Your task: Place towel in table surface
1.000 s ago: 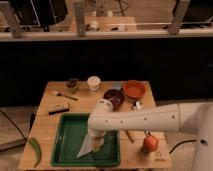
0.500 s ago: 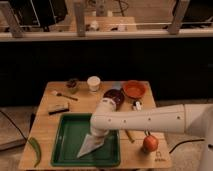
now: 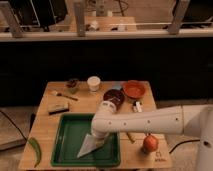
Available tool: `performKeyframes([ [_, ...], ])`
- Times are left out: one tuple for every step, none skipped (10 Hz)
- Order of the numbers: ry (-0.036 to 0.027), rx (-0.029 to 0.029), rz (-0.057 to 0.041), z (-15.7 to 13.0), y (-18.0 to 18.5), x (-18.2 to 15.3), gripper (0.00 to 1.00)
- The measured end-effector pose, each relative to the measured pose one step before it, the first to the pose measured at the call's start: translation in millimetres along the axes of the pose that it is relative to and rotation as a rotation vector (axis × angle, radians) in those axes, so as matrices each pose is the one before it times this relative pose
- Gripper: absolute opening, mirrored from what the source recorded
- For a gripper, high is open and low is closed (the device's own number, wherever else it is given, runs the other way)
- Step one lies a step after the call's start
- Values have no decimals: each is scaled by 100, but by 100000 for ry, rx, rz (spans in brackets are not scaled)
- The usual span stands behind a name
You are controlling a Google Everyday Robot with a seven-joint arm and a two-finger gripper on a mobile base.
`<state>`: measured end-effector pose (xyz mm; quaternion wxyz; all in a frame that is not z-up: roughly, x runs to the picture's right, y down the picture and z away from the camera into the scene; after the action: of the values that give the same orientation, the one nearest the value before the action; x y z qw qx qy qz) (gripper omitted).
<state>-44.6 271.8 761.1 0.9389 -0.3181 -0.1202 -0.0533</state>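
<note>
Single view, mounted high on the near side of the counter, tilted down and facing its far edge. It sits back enough that all four corners fit, the near ones at the bottom of frame, with floor past the left edge and a dark wall beyond the far edge. The arm enters frame-right over the middle of the right edge; the claw sits midway along the near edge, over the green tray, at the towel.

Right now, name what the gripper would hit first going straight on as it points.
The gripper points down over the green tray. It would likely meet the towel just below it first, then the tray floor, though depth is unclear.
</note>
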Motion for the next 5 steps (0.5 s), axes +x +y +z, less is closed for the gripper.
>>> performKeyframes([
  [-183,-586,-199,-500,37,4,31],
  [-526,-1340,-1244,-179,170,-461,34],
  [-443,-2224,-2665,342,302,-722,43],
  [-721,-2362,-2553,757,392,-598,54],
  [-881,-2374,-3131,681,396,-825,64],
])
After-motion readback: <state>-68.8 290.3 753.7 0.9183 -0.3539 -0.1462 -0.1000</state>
